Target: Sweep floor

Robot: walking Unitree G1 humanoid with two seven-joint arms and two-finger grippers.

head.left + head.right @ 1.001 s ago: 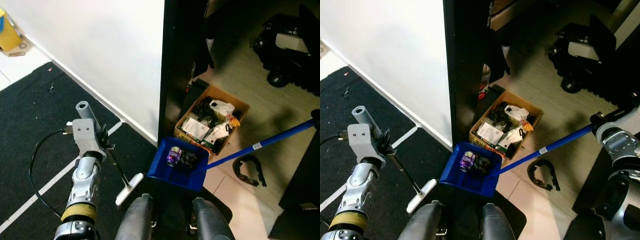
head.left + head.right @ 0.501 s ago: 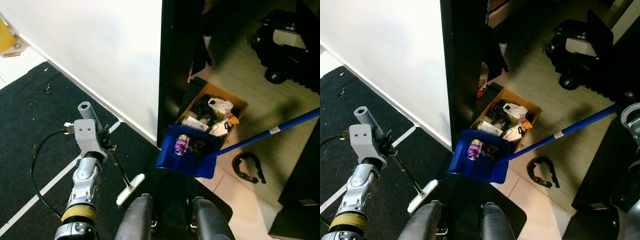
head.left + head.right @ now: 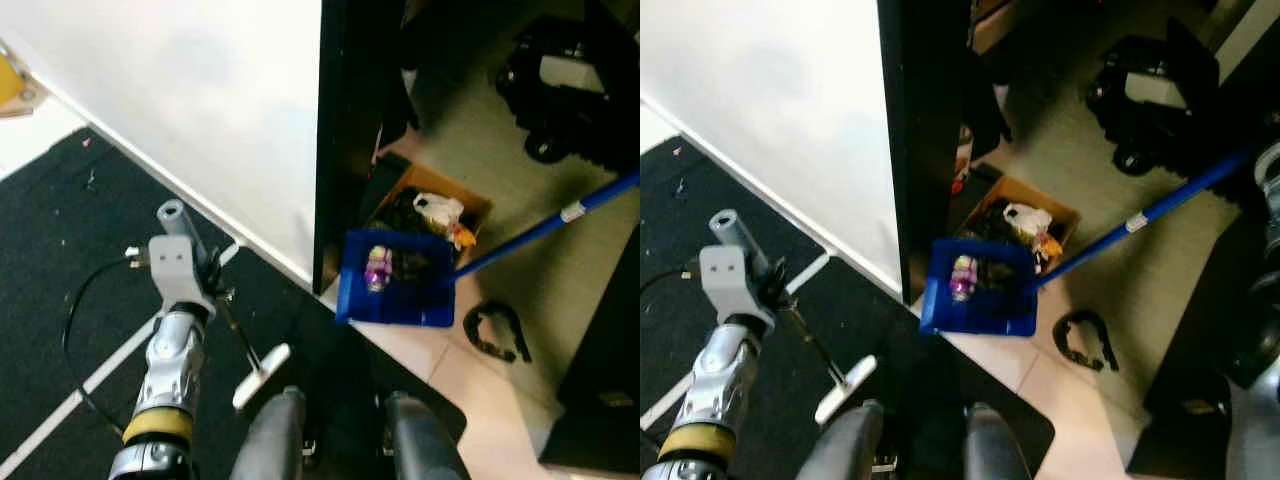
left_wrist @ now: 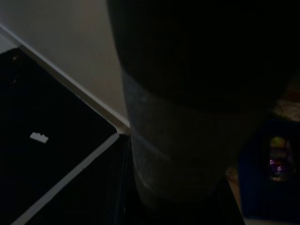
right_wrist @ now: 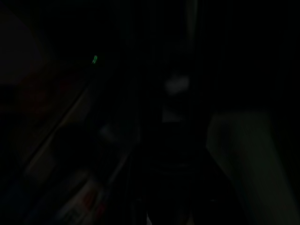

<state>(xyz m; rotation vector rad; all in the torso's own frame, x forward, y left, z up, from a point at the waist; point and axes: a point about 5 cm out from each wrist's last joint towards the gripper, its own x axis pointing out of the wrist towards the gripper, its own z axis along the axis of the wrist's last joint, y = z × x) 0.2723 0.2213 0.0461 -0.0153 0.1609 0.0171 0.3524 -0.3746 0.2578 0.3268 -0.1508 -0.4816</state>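
Our left gripper (image 3: 212,285) sits at about nine o'clock in the head view, closed around a thin dark brush handle (image 3: 240,335); that handle runs from the fingers down toward five o'clock and ends in a small white brush head (image 3: 260,363) lying on the black mat (image 3: 60,240). In the left wrist view we make out a dark rounded shape close to the lens, with the mat's white stripe (image 4: 70,173) and the pale wall (image 4: 70,56) behind it, and the blue dustpan with the purple can at the right edge. Our right arm (image 3: 1270,190) enters at the three o'clock edge, and we cannot tell how its gripper stands, since the right wrist view is almost wholly dark. From that side a long blue handle (image 3: 1150,212) slants down toward eight o'clock and meets the blue dustpan (image 3: 395,293) near the centre of the view. The pan holds a purple can (image 3: 377,268) and some dark scraps. Just past it at one o'clock is a cardboard box (image 3: 440,210) of rubbish, partly covered by the pan. A black curved strap (image 3: 493,332) lies on the pale floor at four o'clock from the pan. A black post (image 3: 345,130) rises at twelve o'clock.
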